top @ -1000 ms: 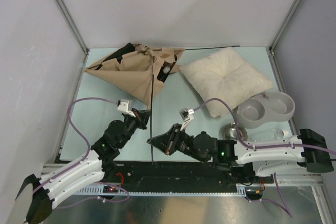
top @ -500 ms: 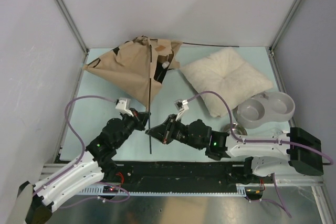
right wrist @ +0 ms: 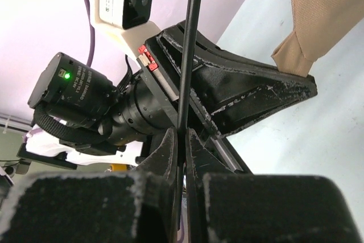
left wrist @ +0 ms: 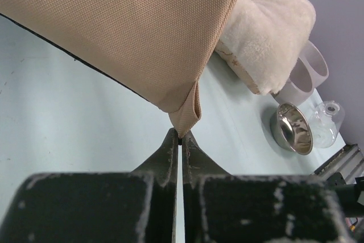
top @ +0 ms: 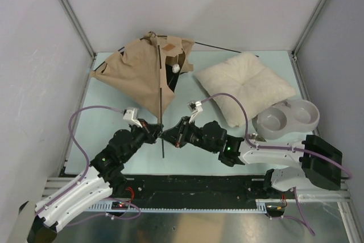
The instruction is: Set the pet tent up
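The right gripper (top: 165, 135) has swung forward from a second ago, and its tip now sits just beside the left gripper (top: 156, 135), near the middle of the surface (top: 108, 123). Its fingers are pinched on the thin black pole (top: 160, 98), as the right wrist view shows plainly. With that move the pole has tipped: its near end has drawn away from the arm bases, and its far end now reaches the peak of the pet tent (top: 136, 75). The tent sits at the far left of the surface, just left of the fluffy pillow (top: 244, 86). Its canvas stands taller and more peaked than it did, and the white pom-pom (top: 176, 68) has ridden up with it. The left gripper has edged back slightly. Its fingers are pressed together right under a folded fabric corner (left wrist: 186, 112), and we cannot tell whether anything thin is caught between them. We judge the raising is under way but not finished: the tent leans and sags on its left side, and the pole wants more lift and a firm seat
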`<state>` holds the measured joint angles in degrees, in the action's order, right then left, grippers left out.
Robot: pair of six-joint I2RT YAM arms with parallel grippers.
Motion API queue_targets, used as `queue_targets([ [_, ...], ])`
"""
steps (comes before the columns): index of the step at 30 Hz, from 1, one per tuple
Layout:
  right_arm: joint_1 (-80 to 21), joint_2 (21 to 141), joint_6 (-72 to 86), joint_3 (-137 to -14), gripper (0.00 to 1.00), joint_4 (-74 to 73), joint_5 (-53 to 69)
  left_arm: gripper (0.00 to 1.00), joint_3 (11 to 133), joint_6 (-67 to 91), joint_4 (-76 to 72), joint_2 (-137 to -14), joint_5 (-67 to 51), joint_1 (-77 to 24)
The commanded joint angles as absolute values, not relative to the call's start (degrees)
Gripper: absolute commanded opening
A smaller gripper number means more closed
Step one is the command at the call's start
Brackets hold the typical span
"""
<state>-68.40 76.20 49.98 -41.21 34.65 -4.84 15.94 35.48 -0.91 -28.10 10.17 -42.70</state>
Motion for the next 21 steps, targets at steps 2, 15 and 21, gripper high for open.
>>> queue_targets([
  [2,-63.98,78.97,48.63,-46.92,0.00,45.17,-9.91,0.00,17.58,40.49,9.57,-28.65,-4.21,-43.94],
  [15,-60.36,81.96,51.15,-48.30,0.00,49.33,-5.72,0.00,15.53,46.41,16.65,-25.32,-9.26,-44.00],
  [21,-59.56,83.42,52.37,-48.91,0.00,49.31,-4.73,0.00,14.94,47.88,17.52,-23.30,-7.89,-43.97],
])
